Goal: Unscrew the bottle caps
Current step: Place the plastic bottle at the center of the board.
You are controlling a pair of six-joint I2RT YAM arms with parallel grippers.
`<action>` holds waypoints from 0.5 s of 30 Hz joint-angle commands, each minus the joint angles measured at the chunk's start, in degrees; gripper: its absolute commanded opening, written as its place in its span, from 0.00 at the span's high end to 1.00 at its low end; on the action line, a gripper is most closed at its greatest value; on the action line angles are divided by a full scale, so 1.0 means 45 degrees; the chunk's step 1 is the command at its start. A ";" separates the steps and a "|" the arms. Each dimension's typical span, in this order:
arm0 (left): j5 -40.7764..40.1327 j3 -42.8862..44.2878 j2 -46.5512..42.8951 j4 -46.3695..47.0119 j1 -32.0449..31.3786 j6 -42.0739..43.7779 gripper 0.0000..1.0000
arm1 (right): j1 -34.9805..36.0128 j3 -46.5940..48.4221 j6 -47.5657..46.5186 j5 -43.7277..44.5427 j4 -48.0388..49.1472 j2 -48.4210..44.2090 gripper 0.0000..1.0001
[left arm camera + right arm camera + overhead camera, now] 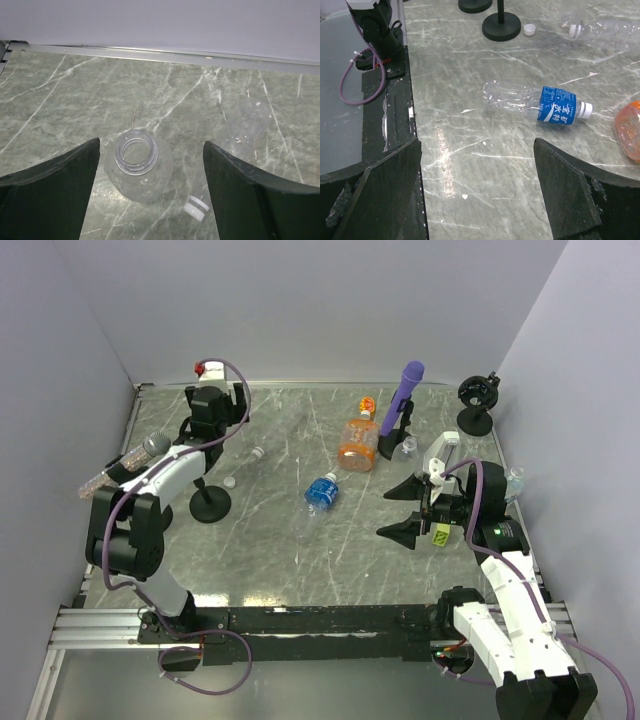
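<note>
My left gripper (151,145) is open at the back left of the table (300,550), its fingers on either side of a plain clear bottle (142,172) whose neck is bare. A white cap (196,208) is on a second clear bottle lying beside that bottle. In the top view the left wrist (212,405) hides the bare-necked bottle. My right gripper (405,512) (477,145) hangs open over bare table. A blue-label bottle (557,105) (320,495) lies ahead of it with a white cap (585,110) on. The orange bottle (356,445) carries an orange cap (367,405).
A second clear bottle (247,130) lies right of the left gripper. That same bottle (605,30) lies by a loose white cap (529,29) and a black round stand (210,505). A purple stick (405,400) stands at the back. The arm bases' black rail (320,620) runs along the near edge.
</note>
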 commanded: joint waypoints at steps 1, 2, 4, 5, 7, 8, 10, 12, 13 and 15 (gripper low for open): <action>0.0529 0.1283 -0.0867 -0.0842 0.0026 -0.0418 0.12 | -0.0066 0.0139 -0.0401 -0.0490 0.0218 0.0028 0.01; 0.0762 0.1478 -0.0965 -0.1134 0.0026 -0.0495 0.11 | -0.0066 0.0119 -0.0401 -0.0490 0.0237 0.0028 0.01; 0.1095 0.1888 -0.1141 -0.1701 0.0026 -0.0632 0.07 | -0.0066 0.0139 -0.0440 -0.0490 0.0217 0.0028 0.01; 0.1251 0.2161 -0.1219 -0.2032 0.0045 -0.0710 0.07 | -0.0066 0.0139 -0.0440 -0.0490 0.0217 0.0028 0.01; 0.1525 0.2631 -0.1414 -0.2580 0.0026 -0.0886 0.05 | -0.0066 0.0139 -0.0498 -0.0490 0.0198 0.0008 0.01; 0.1681 0.2903 -0.1550 -0.2814 0.0026 -0.1042 0.05 | -0.0066 0.0139 -0.0498 -0.0490 0.0178 0.0008 0.01; 0.1974 0.3198 -0.1843 -0.3186 0.0026 -0.1257 0.01 | -0.0066 0.0139 -0.0518 -0.0490 0.0178 -0.0011 0.01; 0.2442 0.3394 -0.2156 -0.3324 0.0026 -0.1511 0.03 | -0.0067 0.0139 -0.0557 -0.0490 0.0159 -0.0031 0.01; 0.2657 0.3491 -0.2351 -0.3325 0.0026 -0.1725 0.03 | -0.0066 0.0119 -0.0557 -0.0490 0.0139 -0.0031 0.01; 0.3202 0.3667 -0.2664 -0.3832 0.0026 -0.2252 0.03 | -0.0066 0.0119 -0.0615 -0.0471 0.0120 -0.0012 0.01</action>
